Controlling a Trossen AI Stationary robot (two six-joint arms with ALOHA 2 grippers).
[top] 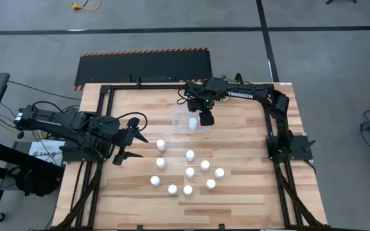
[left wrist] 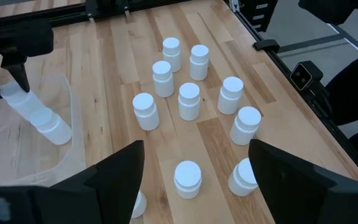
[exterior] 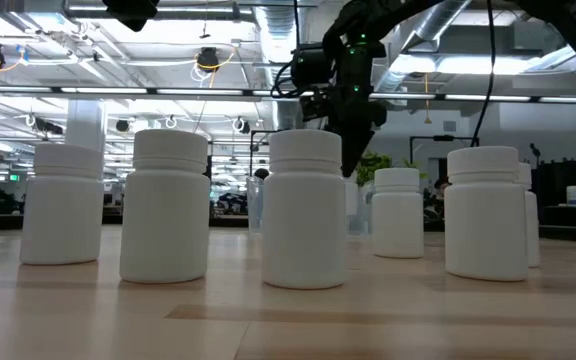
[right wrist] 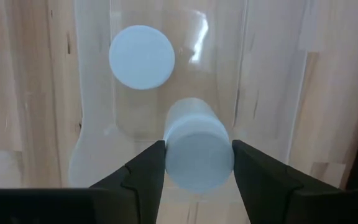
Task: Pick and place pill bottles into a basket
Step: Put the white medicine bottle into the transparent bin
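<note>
The wooden table (top: 236, 192) is pale planks edged by a black metal frame (top: 172, 85), standing on a grey concrete floor (top: 339, 51) crossed by dark lines. Beyond the far edge lies a black mat (top: 143, 66) with a hazard-striped border — orange and black. A yellow cable (top: 85, 6) curls near the top. Seen from table height, the room is a large hall with white ceiling ducts (exterior: 168, 12) and rows of lamps (exterior: 208, 58); distant benches are perhaps workstations — too blurred to tell.
</note>
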